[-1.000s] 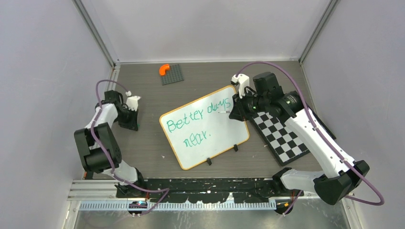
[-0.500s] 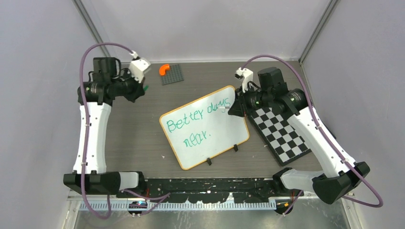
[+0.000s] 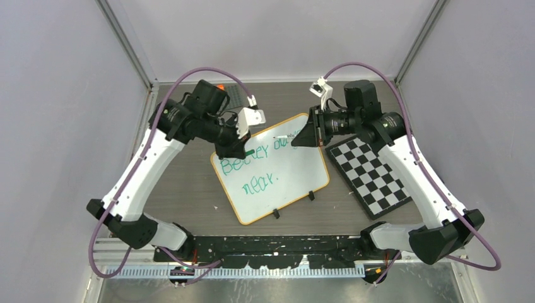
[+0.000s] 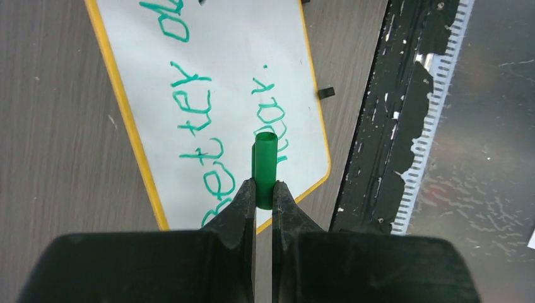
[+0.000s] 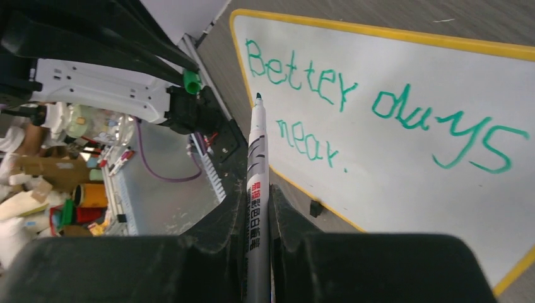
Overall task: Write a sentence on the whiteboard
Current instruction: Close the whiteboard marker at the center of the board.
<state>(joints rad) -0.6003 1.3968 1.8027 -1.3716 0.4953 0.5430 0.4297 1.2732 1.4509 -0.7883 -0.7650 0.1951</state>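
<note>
we record that the left arm (image 3: 142,167) has left its folded posture at the left side of the table (image 3: 189,189) and swung up and across. the left hand (image 3: 238,150) now hangs over the upper-left corner of the whiteboard (image 3: 287,183), bringing the green cap (image 4: 264,165) with it. the right hand (image 3: 304,137) has risen from the board's right edge and drawn back a little, its marker (image 5: 258,151) now pointing towards the cap. the left arm now covers most of the orange piece (image 3: 220,86).
</note>
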